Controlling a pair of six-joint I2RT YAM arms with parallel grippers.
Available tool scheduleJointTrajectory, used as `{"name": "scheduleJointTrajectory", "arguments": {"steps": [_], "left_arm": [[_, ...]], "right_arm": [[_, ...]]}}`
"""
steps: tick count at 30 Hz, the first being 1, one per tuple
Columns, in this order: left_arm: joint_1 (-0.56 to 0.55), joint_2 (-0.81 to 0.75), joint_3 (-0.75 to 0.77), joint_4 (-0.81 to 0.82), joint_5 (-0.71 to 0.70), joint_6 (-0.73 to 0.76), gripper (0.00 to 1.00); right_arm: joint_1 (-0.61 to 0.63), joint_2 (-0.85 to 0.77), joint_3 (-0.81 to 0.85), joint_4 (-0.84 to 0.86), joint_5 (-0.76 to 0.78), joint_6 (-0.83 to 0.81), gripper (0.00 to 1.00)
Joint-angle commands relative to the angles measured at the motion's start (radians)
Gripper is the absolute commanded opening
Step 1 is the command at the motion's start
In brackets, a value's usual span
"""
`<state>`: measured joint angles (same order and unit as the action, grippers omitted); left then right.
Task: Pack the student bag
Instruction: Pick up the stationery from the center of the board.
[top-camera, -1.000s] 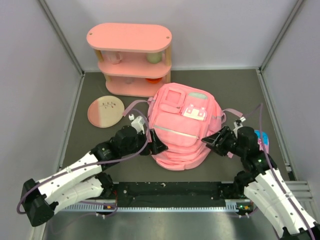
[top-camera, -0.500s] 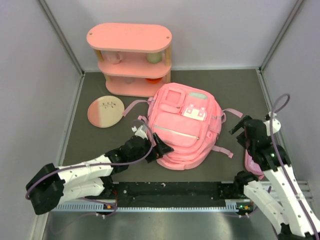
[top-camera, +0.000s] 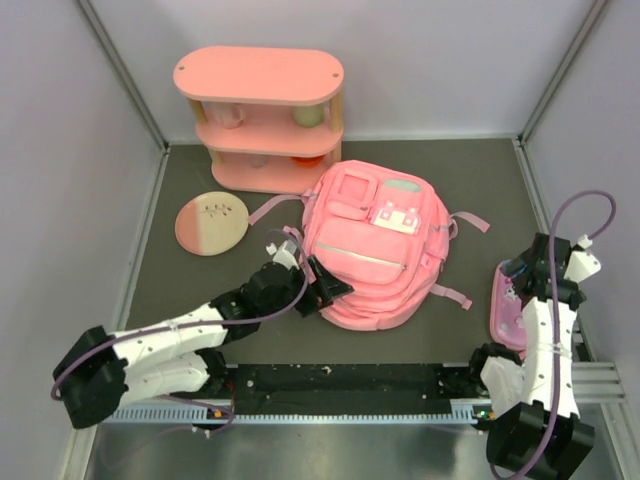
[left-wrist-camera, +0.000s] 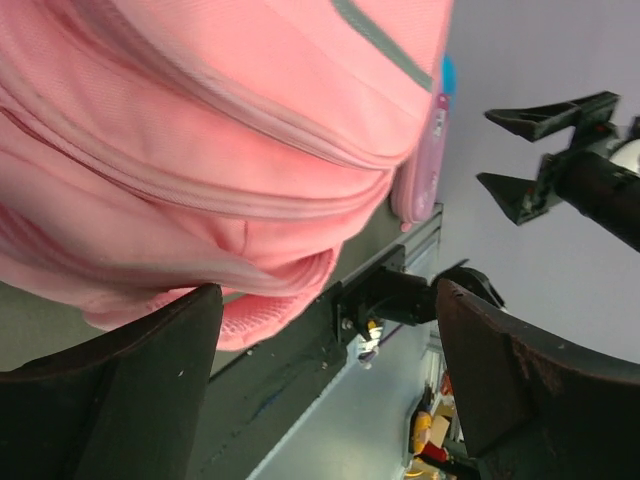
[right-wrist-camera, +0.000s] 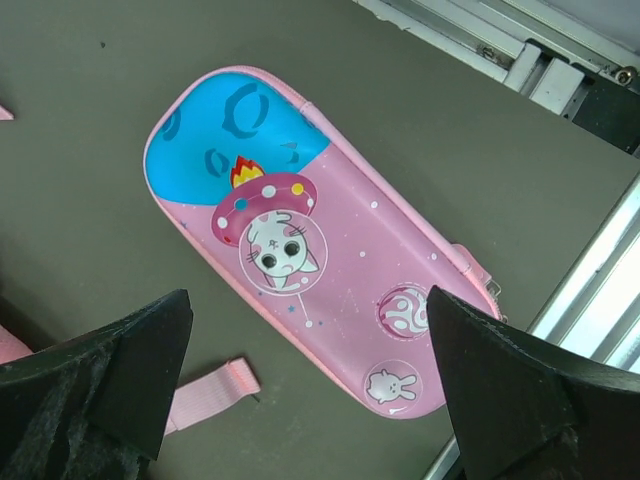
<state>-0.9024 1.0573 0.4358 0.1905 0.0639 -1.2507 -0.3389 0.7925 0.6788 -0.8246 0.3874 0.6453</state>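
Note:
The student bag (top-camera: 370, 250), a pink backpack with grey zip strips and a white buckle flap, lies flat mid-table. It fills the top of the left wrist view (left-wrist-camera: 200, 150). My left gripper (top-camera: 328, 285) is open at the bag's near-left edge. Its left fingertip lies beside the bag's bottom seam, and nothing sits between the fingers (left-wrist-camera: 320, 400). My right gripper (top-camera: 527, 275) hangs open, away from the bag, above a flat pink and blue pencil case (top-camera: 510, 305). In the right wrist view the case (right-wrist-camera: 310, 260) lies below the spread fingers (right-wrist-camera: 315, 390), untouched.
A pink three-tier shelf (top-camera: 258, 115) holding cups stands at the back. A round pink plate (top-camera: 211, 222) lies left of the bag. Loose strap ends (right-wrist-camera: 205, 395) trail toward the pencil case. A metal rail (top-camera: 350, 385) runs along the near edge, and walls close both sides.
My right gripper left the bag's right side, swung right and opened wide over the pencil case. The bag shifted slightly away and to the right. The left gripper moved in along the bag's near-left edge.

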Motion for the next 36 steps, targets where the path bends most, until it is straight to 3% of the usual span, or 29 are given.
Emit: {"name": "scheduleJointTrajectory", "arguments": {"steps": [1,7,12,19,26,36], "left_arm": [[-0.006,-0.16,0.046,-0.109,-0.009,-0.016,0.91],[-0.006,-0.298,0.007,-0.084,-0.055,-0.009,0.95],[-0.003,-0.186,0.078,-0.002,-0.001,0.043,0.96],[-0.003,-0.019,0.165,0.032,0.083,0.099,0.96],[-0.001,0.024,0.136,0.107,0.094,0.073,0.96],[-0.001,0.067,0.142,0.139,0.136,0.068,0.95]], "right_arm": [[-0.049,0.028,0.018,0.07,-0.048,-0.058,0.99],[-0.087,0.105,-0.028,0.139,-0.077,-0.075,0.99],[-0.089,0.16,-0.071,0.206,-0.133,-0.088,0.99],[-0.088,0.275,-0.126,0.289,-0.383,-0.119,0.99],[-0.086,0.206,-0.131,0.312,-0.541,-0.122,0.99],[0.121,0.222,-0.164,0.38,-0.685,0.013,0.99]]}}
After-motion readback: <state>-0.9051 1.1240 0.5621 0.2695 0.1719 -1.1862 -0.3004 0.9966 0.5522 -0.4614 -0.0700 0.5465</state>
